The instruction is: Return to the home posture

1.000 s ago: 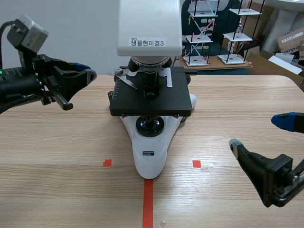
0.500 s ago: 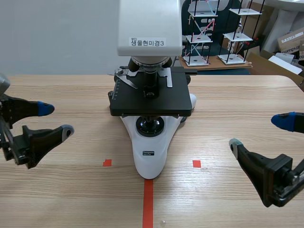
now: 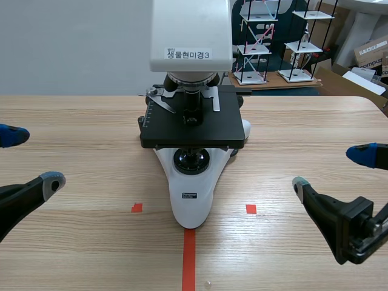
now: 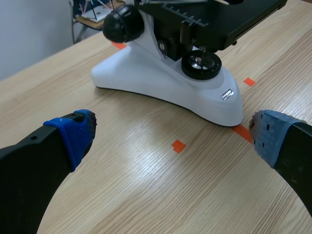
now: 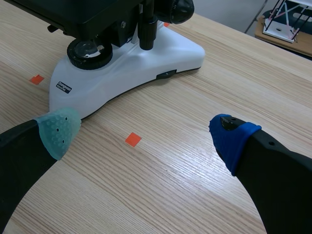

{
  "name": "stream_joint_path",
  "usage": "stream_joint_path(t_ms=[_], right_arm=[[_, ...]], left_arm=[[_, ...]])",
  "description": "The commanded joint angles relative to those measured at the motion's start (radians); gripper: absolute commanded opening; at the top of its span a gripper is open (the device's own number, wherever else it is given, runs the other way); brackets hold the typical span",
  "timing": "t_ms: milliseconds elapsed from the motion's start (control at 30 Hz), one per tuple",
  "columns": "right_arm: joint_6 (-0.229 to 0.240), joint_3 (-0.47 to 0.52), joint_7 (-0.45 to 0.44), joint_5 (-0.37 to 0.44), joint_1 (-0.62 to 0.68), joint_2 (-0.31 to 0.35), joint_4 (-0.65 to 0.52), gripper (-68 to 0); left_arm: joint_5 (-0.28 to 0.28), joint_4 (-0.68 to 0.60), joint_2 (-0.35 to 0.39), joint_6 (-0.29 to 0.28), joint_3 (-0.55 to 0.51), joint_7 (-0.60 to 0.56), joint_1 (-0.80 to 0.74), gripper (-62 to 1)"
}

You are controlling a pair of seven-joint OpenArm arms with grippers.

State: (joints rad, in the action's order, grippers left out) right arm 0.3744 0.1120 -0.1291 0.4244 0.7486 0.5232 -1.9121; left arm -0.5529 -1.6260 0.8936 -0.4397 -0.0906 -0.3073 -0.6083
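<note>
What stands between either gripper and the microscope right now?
Nothing visible. Only bare table lies between the left gripper and the microscope, and between the right gripper and it. Both grippers are open and hold nothing.

Light: I read it bright and even | shadows: soft — under the microscope point(image 3: 193, 124) stage | glare: pale sheen on table point(image 4: 146, 170)

A pale wood-grain worktop point(image 3: 91, 121) carries a white and black microscope point(image 3: 193, 121) standing midway between its side edges.
</note>
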Motion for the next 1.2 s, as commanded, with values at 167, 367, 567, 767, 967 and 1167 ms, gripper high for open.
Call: stream_joint_path(t_ms=[167, 367, 567, 767, 967, 1167], right_arm=[[0.0, 0.011, -0.011, 0.01, -0.001, 0.0, -0.009, -9.8], [0.0, 0.011, -0.011, 0.01, -0.001, 0.0, -0.009, -9.8], [0.0, 0.011, -0.011, 0.01, -0.001, 0.0, -0.009, -9.8], [0.0, 0.011, -0.011, 0.01, -0.001, 0.0, -0.009, -9.8], [0.0, 0.011, -0.011, 0.01, -0.001, 0.0, -0.009, -9.8], [0.0, 0.011, -0.011, 0.01, -0.001, 0.0, -0.009, -9.8]], left_arm=[[0.17, -0.15, -0.177, -0.001, -0.125, -0.01, -0.132, 1.4], [0.275, -0.211, -0.282, -0.002, -0.142, -0.01, -0.188, 1.4], [0.312, -0.223, -0.328, -0.001, -0.142, -0.01, -0.19, 1.4], [0.311, -0.223, -0.328, -0.002, -0.142, -0.01, -0.19, 1.4], [0.32, -0.223, -0.359, -0.005, -0.142, -0.01, -0.189, 1.4], [0.369, -0.223, -0.401, -0.021, -0.142, -0.011, -0.189, 1.4]])
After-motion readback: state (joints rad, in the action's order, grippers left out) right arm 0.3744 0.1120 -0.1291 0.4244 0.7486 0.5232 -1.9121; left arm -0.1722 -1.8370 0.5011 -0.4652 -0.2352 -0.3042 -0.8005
